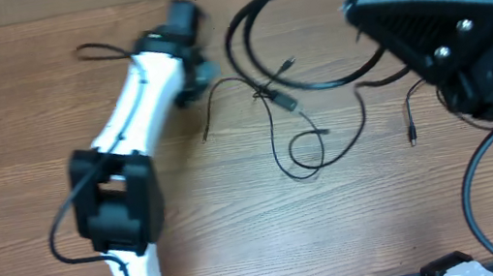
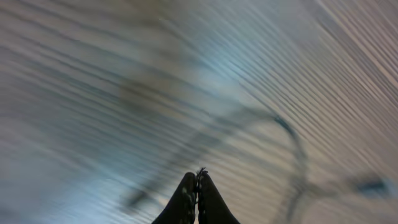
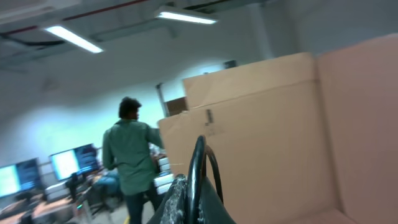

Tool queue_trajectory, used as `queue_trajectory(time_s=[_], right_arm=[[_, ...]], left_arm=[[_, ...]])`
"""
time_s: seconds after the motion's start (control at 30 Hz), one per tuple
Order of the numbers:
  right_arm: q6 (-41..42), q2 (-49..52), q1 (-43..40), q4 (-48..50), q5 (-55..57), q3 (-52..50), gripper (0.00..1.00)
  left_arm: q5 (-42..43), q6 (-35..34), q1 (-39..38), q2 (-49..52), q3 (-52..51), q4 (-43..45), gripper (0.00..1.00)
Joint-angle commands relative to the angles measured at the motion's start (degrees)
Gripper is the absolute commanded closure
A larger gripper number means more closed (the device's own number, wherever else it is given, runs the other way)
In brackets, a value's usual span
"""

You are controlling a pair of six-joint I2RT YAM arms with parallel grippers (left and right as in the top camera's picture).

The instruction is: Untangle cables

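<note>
Cables sit mid-table, loose curves crossing near centre.

R gripper: jaws clamped on a black cable loop. Wrist is tipped up, so the cam gets cardboard boxes and a person, no table. Prob. hoisting that strand clear so you can read the crossings.

L gripper: fingers pressed together, seemingly nothing between them (heavy blur). It hangs low over the wood by the tangle's left edge, placed to pin or hook.

Two robot arms, one tangle of cables, one wooden table, one person
</note>
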Motion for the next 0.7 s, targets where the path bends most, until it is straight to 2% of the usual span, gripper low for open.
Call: queue_trajectory(time_s=[0.0,0.2,0.4,0.53,0.67], right_arm=[[0.72,-1.99,-3.87,-1.14,-0.31,0.72,0.96],[0.68,-2.05,-7.69,-8.92,-0.22,0.72,0.96],[0.7,1.25,-7.67,-16.31,-0.11,0.72,0.96],[0.17,4.74,-7.67,-27.8,-0.13,0.72,0.96],[-6.78,8.5,-7.67,-42.51,-0.28,0.72,0.96]], left_arm=[[-1.53,1.62,5.68,0.48,-0.52,-2.54,0.96],[3.58,6.49,11.34,0.48,-0.52,-3.72,0.96],[7.08,10.88,10.69,0.48,-0.52,-3.41,0.96],[7.37,13.18,8.94,0.48,-0.52,-3.78,0.96],[7.39,13.31,7.78,0.48,-0.52,-4.17,0.96]])
